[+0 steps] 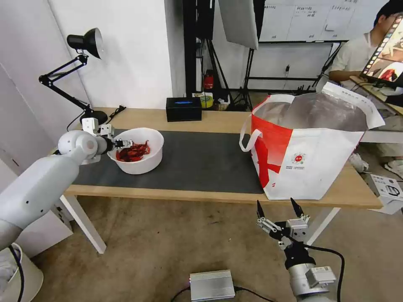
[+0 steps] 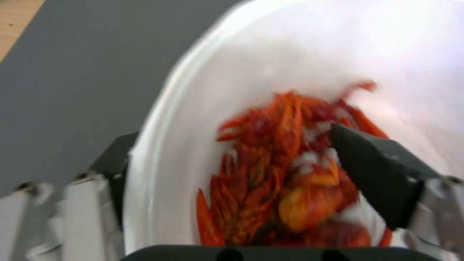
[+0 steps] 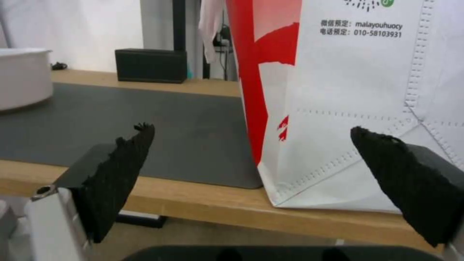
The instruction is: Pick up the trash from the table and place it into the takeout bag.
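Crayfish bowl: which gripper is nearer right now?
Left. The left gripper straddles the crayfish bowl rim, one finger inside. The right gripper hangs open in front of the table edge, before the takeout bag.

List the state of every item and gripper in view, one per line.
White round bowl of red crayfish shells: upright on the dark grey mat, rim between left gripper's fingers.
White-and-red takeout bag: standing, mouth open.
Left gripper: straddling bowl rim.
Right gripper: open, in front of table edge.

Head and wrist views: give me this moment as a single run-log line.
left gripper: straddling bowl rim, one finger among crayfish shells | right gripper: open, in front of table edge before takeout bag | bowl on mat
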You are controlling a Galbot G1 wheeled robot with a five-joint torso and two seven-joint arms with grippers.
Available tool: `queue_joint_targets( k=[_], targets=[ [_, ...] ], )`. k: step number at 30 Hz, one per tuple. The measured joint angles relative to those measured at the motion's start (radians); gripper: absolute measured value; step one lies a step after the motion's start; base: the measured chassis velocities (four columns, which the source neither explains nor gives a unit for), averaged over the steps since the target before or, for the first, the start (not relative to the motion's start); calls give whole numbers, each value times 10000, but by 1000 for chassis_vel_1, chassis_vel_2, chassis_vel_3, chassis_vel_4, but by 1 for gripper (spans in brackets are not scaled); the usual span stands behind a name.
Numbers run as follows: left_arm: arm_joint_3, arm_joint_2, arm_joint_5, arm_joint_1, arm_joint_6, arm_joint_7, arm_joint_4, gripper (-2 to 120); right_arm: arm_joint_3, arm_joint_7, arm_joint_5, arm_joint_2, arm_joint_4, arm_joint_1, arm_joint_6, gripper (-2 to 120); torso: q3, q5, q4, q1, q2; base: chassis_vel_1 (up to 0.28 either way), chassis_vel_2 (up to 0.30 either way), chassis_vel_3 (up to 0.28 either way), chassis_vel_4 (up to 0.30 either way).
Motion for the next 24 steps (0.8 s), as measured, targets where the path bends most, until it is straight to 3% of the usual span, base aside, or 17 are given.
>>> queue_joint_targets(
  k=[3,5,13,20,24],
  targets=[
    [-6,-15,5,14,-20,-22,-60,74,0,0,0,-1,0,0,0,100,0,0,-1,0,0,0,0,0,0],
    [-16,10,4,65,-32,-24,-228,59,0,0,0,0,0,0,0,100,1,-1,-2,1,0,0,0,0,0],
    [-78,93,2,193,-130,-29,-427,35,0,-1,0,-1,0,-1,0,100,1,-2,-1,1,0,0,0,0,0],
    [-264,153,-8,412,-204,-23,-612,5,0,0,0,0,0,-1,0,100,1,-2,-1,1,-1,0,0,0,0],
    [-408,253,-48,576,-230,-10,-897,0,0,0,0,0,0,-1,0,100,1,-1,-2,1,0,0,0,0,0]
  ],
)
